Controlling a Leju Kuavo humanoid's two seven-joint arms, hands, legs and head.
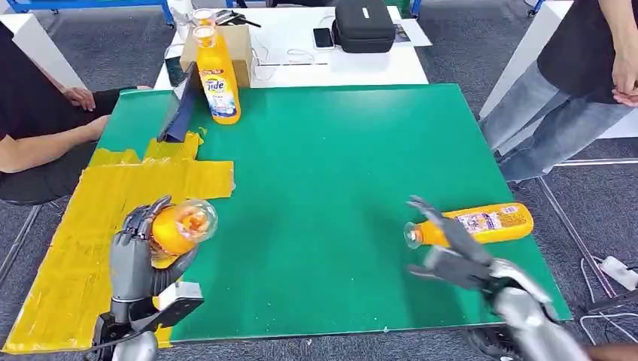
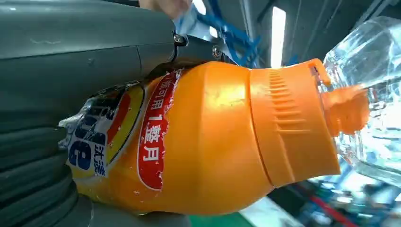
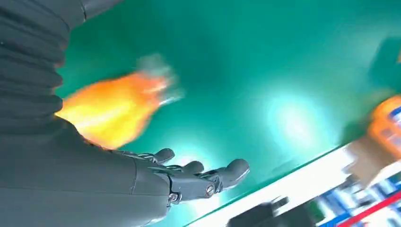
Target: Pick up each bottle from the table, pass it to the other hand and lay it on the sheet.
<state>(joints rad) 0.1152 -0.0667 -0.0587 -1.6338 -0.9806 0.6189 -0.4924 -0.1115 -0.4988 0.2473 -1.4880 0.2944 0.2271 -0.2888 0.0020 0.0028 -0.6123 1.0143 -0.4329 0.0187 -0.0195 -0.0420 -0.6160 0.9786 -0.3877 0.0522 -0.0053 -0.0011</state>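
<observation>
Our left hand [image 1: 143,248] gripping an orange detergent bottle [image 1: 179,226] above the yellow sheet [image 1: 83,233], our right hand [image 1: 459,252] spread empty just beside a lying orange bottle [image 1: 481,223], upright Tide bottle [image 1: 218,75] far back

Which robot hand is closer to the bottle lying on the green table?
The right. The right robot hand hovers open right beside the lying bottle, at its neck. The left robot hand is far across the table, holding another bottle.

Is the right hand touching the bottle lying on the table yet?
Not yet. In the head view the right hand overlaps the lying bottle, but it is still above it.
</observation>
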